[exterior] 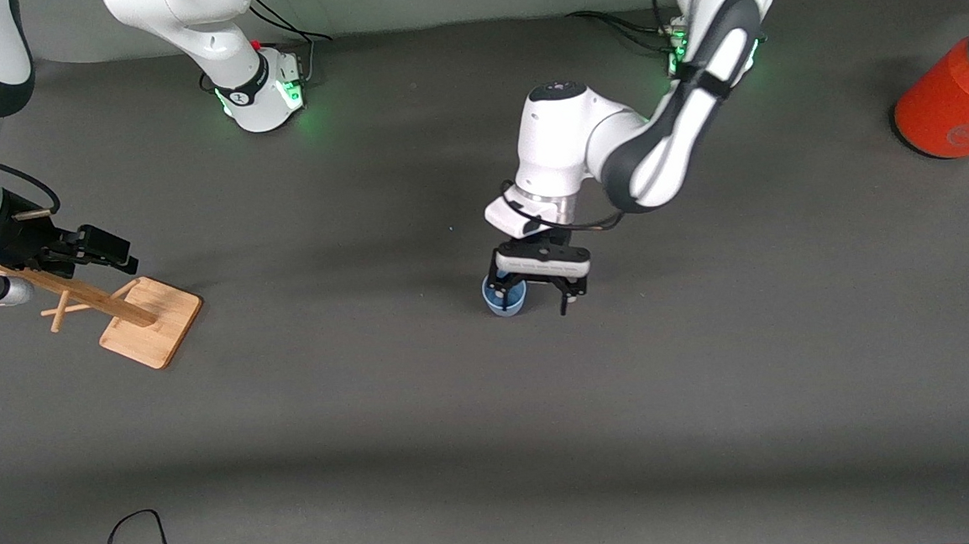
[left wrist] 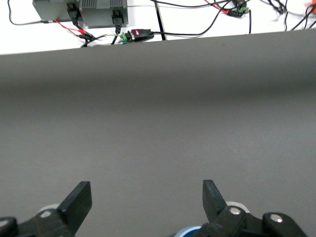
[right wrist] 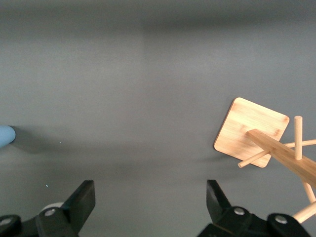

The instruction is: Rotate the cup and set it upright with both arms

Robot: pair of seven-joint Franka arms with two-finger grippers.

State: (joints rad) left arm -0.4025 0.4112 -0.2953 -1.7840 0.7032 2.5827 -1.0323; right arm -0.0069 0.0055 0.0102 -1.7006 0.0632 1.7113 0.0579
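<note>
The light-blue cup (exterior: 505, 298) sits on the grey table near the middle, and its darker blue opening shows from above. My left gripper (exterior: 534, 298) is open well above it. The finger toward the right arm's end only overlaps the cup in the front view, and the other finger is clear of the cup. In the left wrist view only a sliver of the cup's rim (left wrist: 190, 232) shows beside one finger of the left gripper (left wrist: 146, 197). My right gripper (exterior: 113, 248) is open and empty over the wooden peg rack. The right wrist view shows the right gripper (right wrist: 150, 197) over bare table and the cup (right wrist: 5, 136) at its edge.
A wooden peg rack (exterior: 151, 322) stands upright at the right arm's end of the table; it also shows in the right wrist view (right wrist: 252, 131). A large orange-red can (exterior: 957, 96) with a grey lid stands at the left arm's end. A black cable (exterior: 131, 537) lies at the table's near edge.
</note>
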